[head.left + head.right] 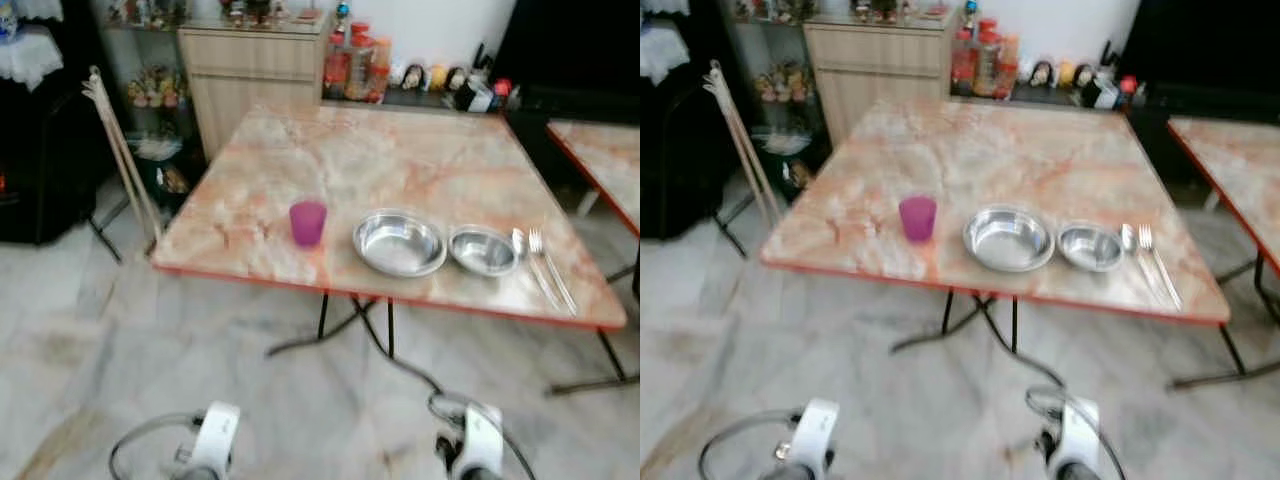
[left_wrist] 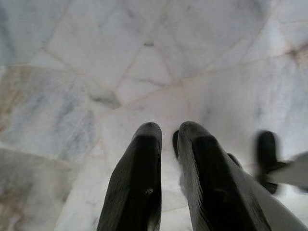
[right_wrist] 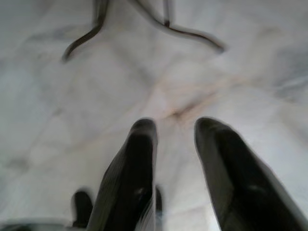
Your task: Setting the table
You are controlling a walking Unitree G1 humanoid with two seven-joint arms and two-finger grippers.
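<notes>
A: Where are the place-setting pieces found?

B: A row is laid along the near edge of the marble-patterned desk [image 1: 400, 150]. A purple cup [image 1: 307, 222] is stood upright at the left end; next to it a large steel bowl [image 1: 398, 243] is set, and a smaller steel bowl [image 1: 483, 250] is placed just beside that, almost touching. A spoon [image 1: 529, 262] and a fork [image 1: 551, 268] are laid side by side at the right end, handles towards the near edge.

A: Why is it arranged so?

B: It may be judged that one diner's place is being made up: drink to one side, dishes in the middle, cutlery within reach. By that reading the setting looks largely done.

A: And the claws?

B: Both arms are hung low, well apart from the desk. The left claw [image 2: 168, 139] is pointed at the pale stone floor [image 2: 96, 62] with its fingers drawn nearly together, only a thin slit being left; nothing is gripped and nothing is touched. The right claw [image 3: 175, 132] is held over the same floor, near the dark folding legs [image 3: 144, 26] of the desk, its fingers parted by a plain gap and empty.

A: What lies beyond?

B: A wooden cabinet [image 1: 250, 75] is seen behind the desk, bottles and jars [image 1: 355, 65] are lined along the wall, and a second desk [image 1: 600, 160] is glimpsed at the right.
</notes>
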